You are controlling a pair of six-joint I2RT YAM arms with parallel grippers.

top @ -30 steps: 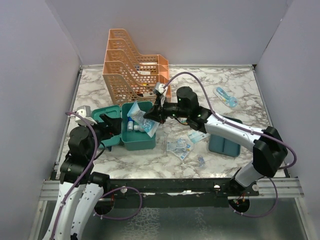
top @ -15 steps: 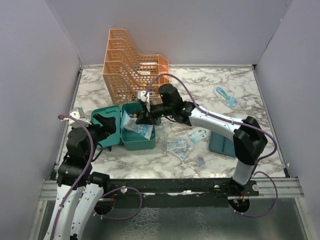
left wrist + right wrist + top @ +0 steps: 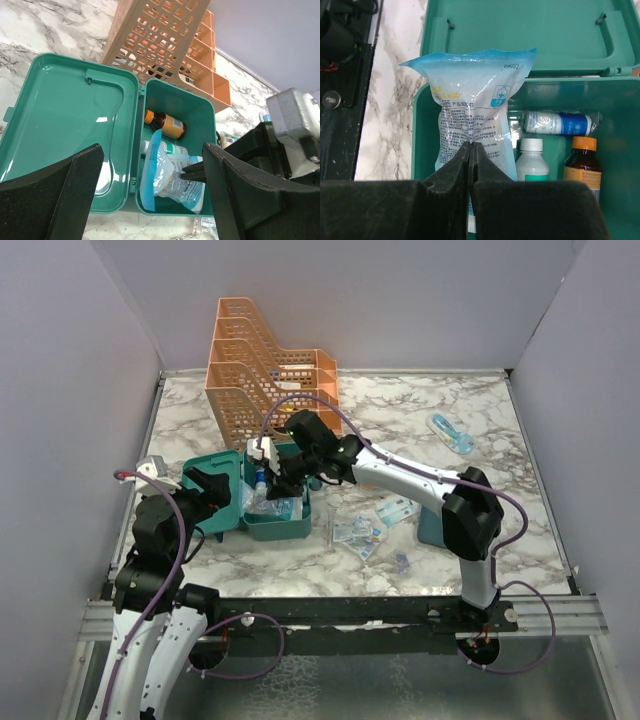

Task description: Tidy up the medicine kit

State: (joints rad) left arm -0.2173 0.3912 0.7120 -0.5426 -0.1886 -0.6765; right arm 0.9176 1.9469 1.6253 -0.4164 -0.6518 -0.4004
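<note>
Packet [image 3: 475,105] of swabs sits pinched in right gripper [image 3: 470,150] inside open medicine kit [image 3: 418,150]; left gripper [image 3: 150,165] gapes wide above its lid [image 3: 60,115].

Bright even light, soft shadows, faint glare on the medicine kit [image 3: 107,135]

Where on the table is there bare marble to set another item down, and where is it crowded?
Bare marble lies between the orange rack and the blue item, and along the near edge before the medicine kit. Crowded: the packets between kit and teal tray.
</note>
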